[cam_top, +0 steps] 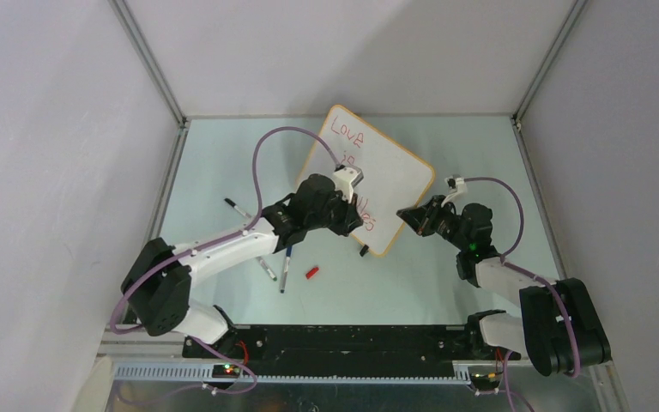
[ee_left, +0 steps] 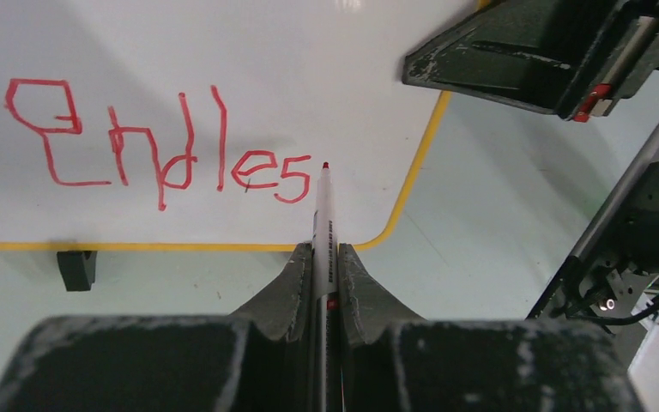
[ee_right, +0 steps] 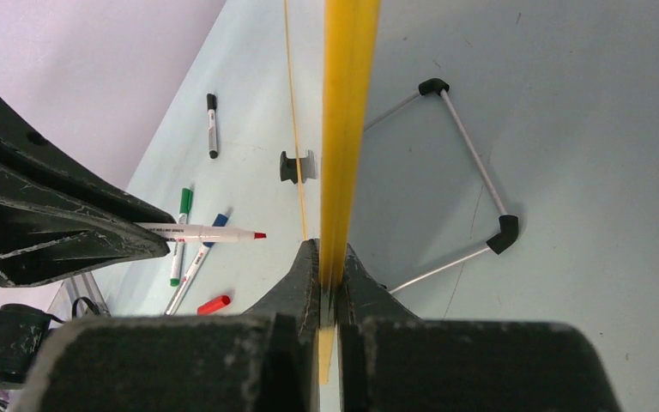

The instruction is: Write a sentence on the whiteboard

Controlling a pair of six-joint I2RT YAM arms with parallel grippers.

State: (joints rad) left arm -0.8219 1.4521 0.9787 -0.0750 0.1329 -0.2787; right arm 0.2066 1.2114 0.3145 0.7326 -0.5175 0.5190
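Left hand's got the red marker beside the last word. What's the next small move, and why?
Probably write one more narrow "s" with the red marker, just right of the last letter. The bottom word reads "Endles", the tip in the left hand sits beside it, little whiteboard remains before the frame, and the right hand clamps the board's edge.

From above, the left arm (cam_top: 309, 210) hides most of the third line of the sentence (cam_top: 346, 127). In the right wrist view we see the whiteboard (ee_right: 347, 129) only edge-on, so we cannot read it.
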